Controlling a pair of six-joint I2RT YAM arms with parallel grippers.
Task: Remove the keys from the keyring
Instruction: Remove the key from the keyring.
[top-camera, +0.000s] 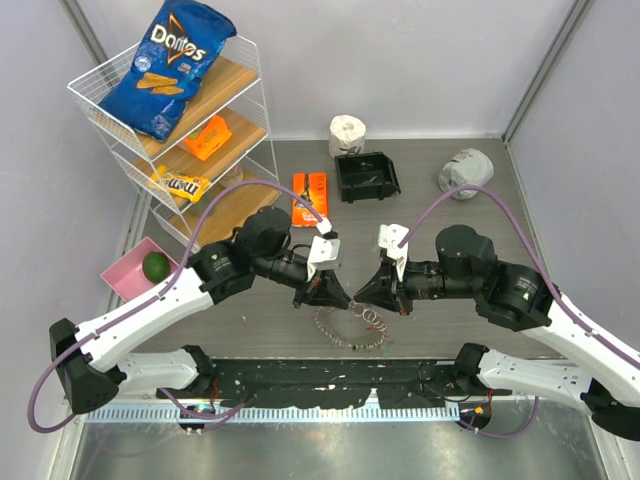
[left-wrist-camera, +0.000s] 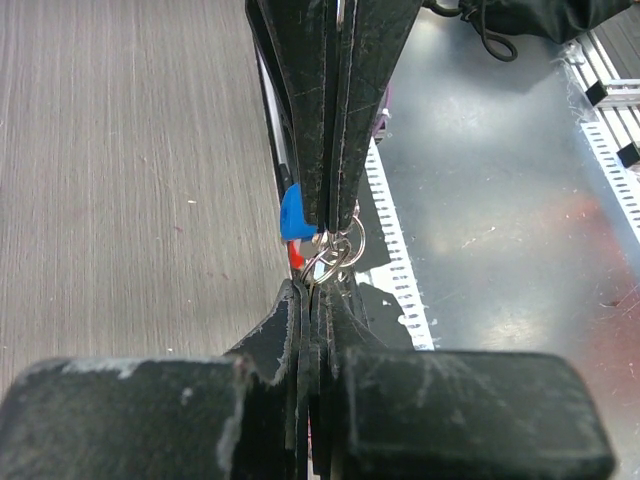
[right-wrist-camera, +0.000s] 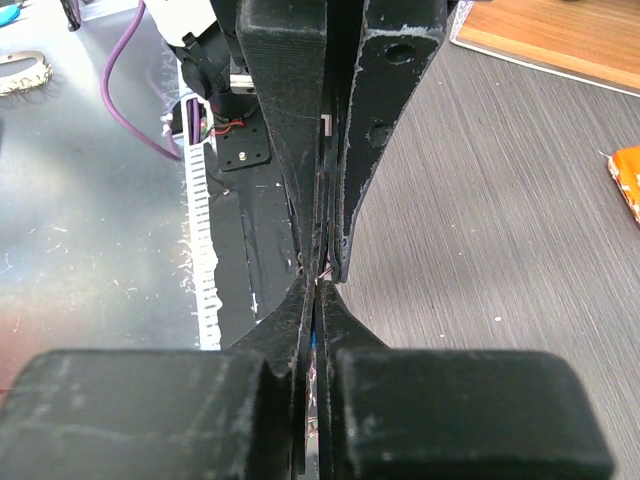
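Top view shows the keyring (top-camera: 352, 331); left wrist, a blue key (left-wrist-camera: 291, 214).

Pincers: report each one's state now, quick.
Left pincer: shut on the keyring.
Right pincer: shut on the keyring too.

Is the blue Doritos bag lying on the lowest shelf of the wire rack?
No, the Doritos bag lies on the top shelf of the wire rack, above the other shelves.
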